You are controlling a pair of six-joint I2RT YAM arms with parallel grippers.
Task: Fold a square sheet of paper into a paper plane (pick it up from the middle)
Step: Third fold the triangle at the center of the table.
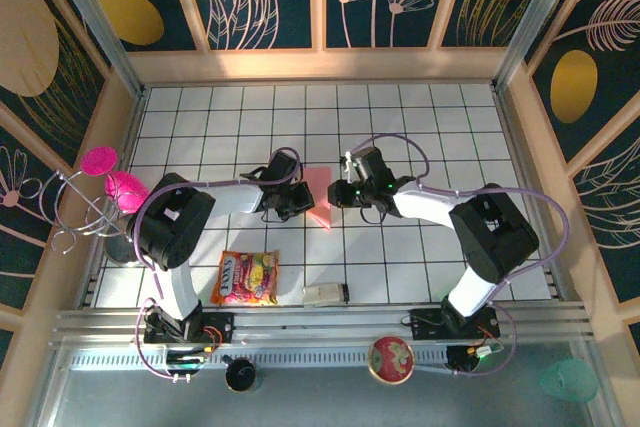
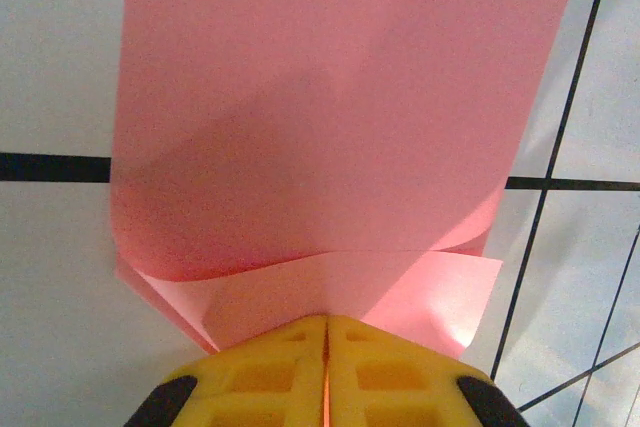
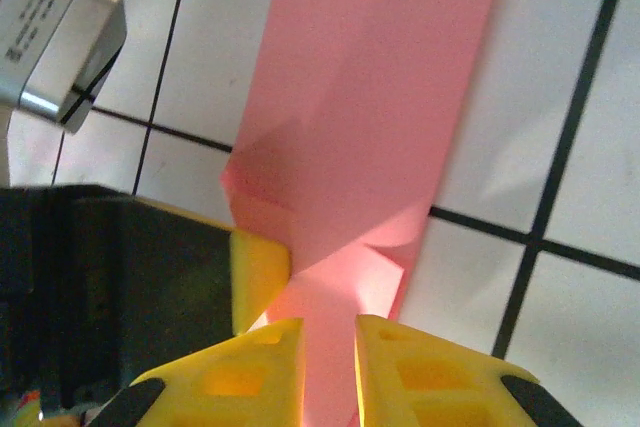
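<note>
Left wrist view: left fingers (image 2: 265, 372) pinch shut on the pink paper (image 2: 320, 127), seemingly anchoring its folded edge over the counter (image 2: 50, 297); right wrist view: right fingers (image 3: 250, 377) stand slightly apart, straddling it.

Printed lettering on the snack bag, a printed label on the silver block.

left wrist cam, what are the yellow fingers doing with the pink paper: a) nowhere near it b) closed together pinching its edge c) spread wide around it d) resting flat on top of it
b: the left gripper has its fingers meeting with no gap, and the folded pink paper runs in between them.
</note>
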